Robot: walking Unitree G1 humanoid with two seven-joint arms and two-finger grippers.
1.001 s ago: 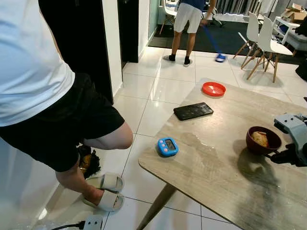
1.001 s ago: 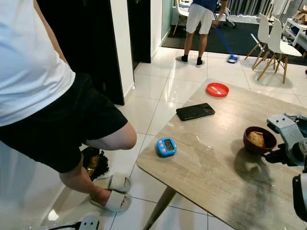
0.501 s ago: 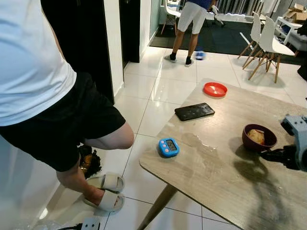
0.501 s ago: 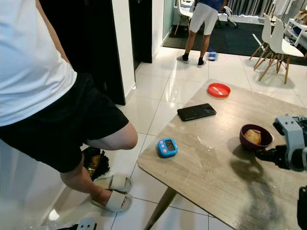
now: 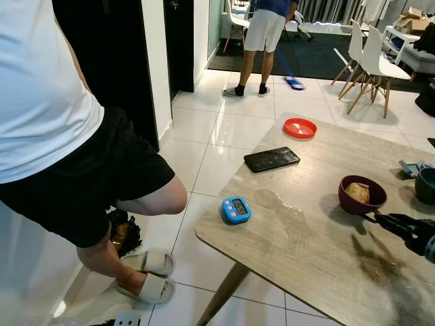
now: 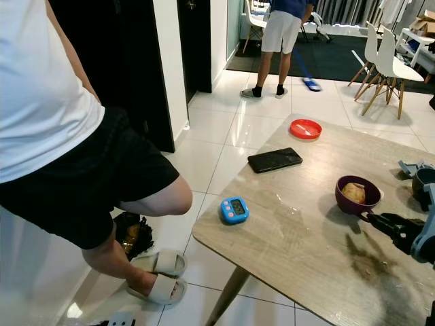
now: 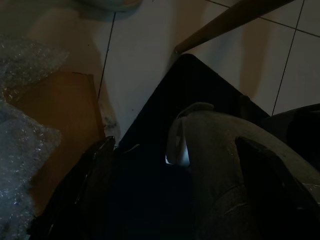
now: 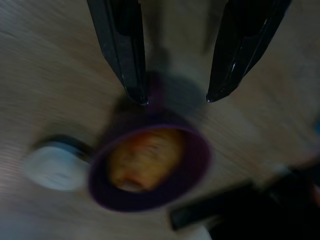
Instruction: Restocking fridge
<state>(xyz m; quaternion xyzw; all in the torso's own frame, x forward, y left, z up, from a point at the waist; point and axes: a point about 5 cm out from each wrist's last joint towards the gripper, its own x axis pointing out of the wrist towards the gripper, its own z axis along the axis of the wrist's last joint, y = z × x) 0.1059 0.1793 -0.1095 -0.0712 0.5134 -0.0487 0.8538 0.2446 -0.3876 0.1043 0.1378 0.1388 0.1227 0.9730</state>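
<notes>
**Right end effector drawn back from the bowl**

Since a second ago the right end effector [image 6: 370, 219] has dropped lower and pulled away toward the robot — then its fingers lay against the rim of the purple bowl [image 6: 353, 195], now their tips sit just short of that rim, apart from it as far as the blurred wrist view allows. The two black fingers [image 8: 122, 47] are spread wide and hold nothing; the gap between them points at the bowl, which has a piece of yellow-brown food [image 8: 145, 157] lying inside. The bowl itself stands on the wooden surface [image 5: 299, 251], near its right side, much where it was.

Farther along the surface lie a blue timer [image 5: 236, 209] near the front edge, a black phone [image 5: 271, 159] beyond it, and a red dish [image 5: 300, 127] at the far corner. A person in a white shirt and black shorts [image 5: 88, 183] stands close at the left. The second person [image 5: 262, 34] on the tiled floor beyond has shifted, the mop now out to one side.

The left end effector hangs in shadow — its fingers cannot be judged.
</notes>
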